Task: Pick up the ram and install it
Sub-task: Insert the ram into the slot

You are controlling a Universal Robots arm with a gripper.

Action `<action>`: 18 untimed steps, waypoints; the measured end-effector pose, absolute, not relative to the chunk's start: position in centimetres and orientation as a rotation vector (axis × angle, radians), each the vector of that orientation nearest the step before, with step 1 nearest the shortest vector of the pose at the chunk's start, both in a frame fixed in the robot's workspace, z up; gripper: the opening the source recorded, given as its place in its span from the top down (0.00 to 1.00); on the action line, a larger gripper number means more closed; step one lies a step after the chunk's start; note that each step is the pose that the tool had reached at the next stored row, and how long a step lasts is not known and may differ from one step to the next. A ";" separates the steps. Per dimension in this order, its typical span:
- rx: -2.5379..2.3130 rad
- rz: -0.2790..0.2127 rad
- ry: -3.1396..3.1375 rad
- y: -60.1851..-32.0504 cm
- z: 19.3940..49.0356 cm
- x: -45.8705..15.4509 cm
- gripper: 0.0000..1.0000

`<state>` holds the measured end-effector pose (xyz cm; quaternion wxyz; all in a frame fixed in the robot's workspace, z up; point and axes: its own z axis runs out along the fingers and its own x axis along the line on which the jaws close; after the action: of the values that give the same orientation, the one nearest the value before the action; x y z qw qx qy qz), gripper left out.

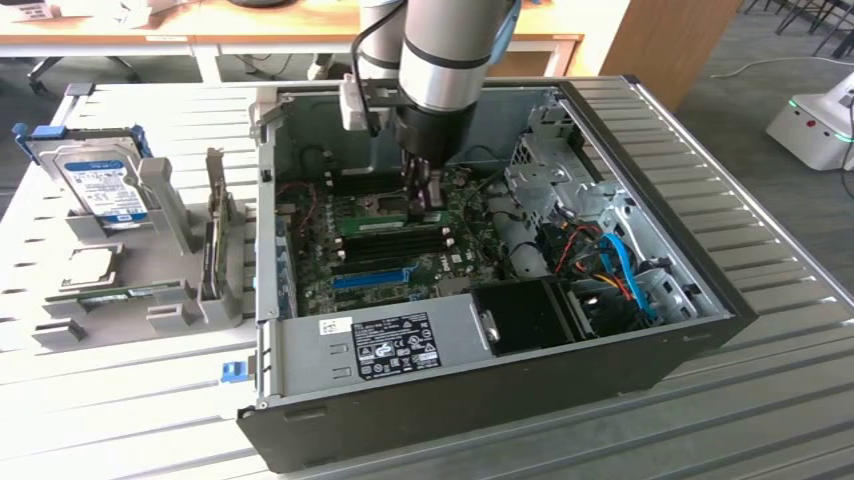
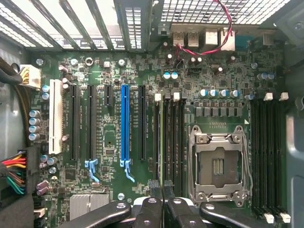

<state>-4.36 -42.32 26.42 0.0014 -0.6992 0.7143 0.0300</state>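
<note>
A green ram [image 1: 387, 226] is held on edge just above the memory slots beside the CPU socket, inside the open computer case [image 1: 694, 300]. My gripper [image 1: 430, 205] reaches down into the case and holds one end of that ram. In the wrist view my gripper [image 2: 161, 184] is shut, its black fingertips [image 2: 154, 187] closed on the ram, whose thin edge shows between them, just above the end of the black memory slots [image 2: 170, 137]. A second ram [image 1: 127, 293] lies in the grey holder outside the case.
The blue slot [image 2: 125, 123] and the open CPU socket [image 2: 218, 164] flank the memory slots. Cables and a fan [image 1: 534, 315] fill the case's front corner. The grey holder [image 1: 160, 320] at the exterior view's left carries a hard drive [image 1: 107, 185] and an upright card [image 1: 214, 235].
</note>
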 end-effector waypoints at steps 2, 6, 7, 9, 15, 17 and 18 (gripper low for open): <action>-2.195 0.094 2.242 -42.3 26.4 -4.2 0.88; -2.195 0.094 2.242 -42.3 26.3 -4.0 0.88; -2.195 0.094 2.242 -42.3 26.3 -4.0 0.88; -2.195 0.094 2.242 -42.3 26.3 -4.0 0.88; -2.195 0.094 2.242 -42.3 25.6 -4.0 0.88; -2.195 0.094 2.242 -42.3 25.0 -4.0 0.88; -2.195 0.094 2.242 -42.3 24.8 -4.0 0.88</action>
<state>-4.01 -42.32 24.84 0.0015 -0.6993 0.7142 0.0299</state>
